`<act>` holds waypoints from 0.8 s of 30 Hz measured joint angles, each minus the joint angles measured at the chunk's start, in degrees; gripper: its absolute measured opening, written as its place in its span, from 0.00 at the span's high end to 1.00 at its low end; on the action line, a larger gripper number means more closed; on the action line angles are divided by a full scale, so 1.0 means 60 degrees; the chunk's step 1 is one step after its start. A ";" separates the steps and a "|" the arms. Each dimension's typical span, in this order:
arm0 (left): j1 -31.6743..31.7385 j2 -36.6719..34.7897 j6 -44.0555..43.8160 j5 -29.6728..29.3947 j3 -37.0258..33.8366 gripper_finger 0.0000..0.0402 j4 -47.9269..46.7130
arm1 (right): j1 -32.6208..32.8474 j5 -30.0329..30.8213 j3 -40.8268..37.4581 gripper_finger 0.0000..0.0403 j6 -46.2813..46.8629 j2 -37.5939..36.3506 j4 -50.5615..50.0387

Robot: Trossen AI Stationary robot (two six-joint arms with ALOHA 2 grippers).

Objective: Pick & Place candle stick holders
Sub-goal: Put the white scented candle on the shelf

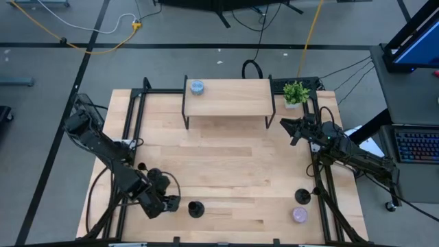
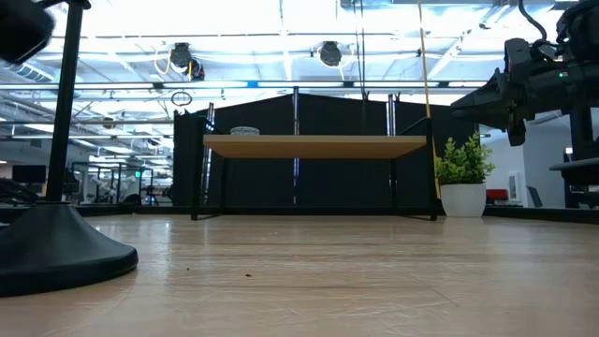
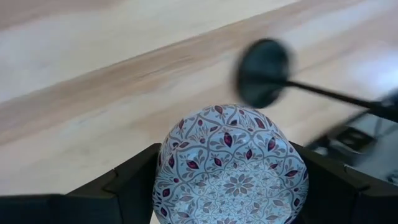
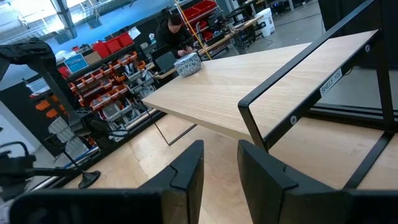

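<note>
My left gripper is at the near left of the table, shut on a round white tin with a dark red flower pattern. A black candle stick holder stands on its disc base just right of that gripper. It shows blurred beyond the tin and large at the left of the low view. A second black holder stands near the right edge. My right gripper hangs level above the table's right side, open by a narrow gap, holding nothing. My left gripper pinches the patterned tin by its round side wall, one finger on each side. The fingers slant down from the far left. The tin's patterned flat face is turned toward the wrist camera. Its underside is clear of the table.
A low wooden shelf on black legs stands at the far middle with a pale blue tin on it. A small potted plant is at the far right, and a lilac tin sits near the right front corner.
</note>
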 joint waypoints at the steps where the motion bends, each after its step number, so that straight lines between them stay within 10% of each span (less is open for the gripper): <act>1: 0.0150 0.0000 0.0305 -0.0054 0.0164 0.25 -0.0105 | -0.0002 -0.0001 0.0003 0.78 -0.0001 0.0000 0.0000; 24: 0.3860 0.0000 0.6576 -0.1052 0.4703 0.26 -0.5515 | 0.0000 -0.0003 0.0002 0.78 0.0000 0.0000 0.0000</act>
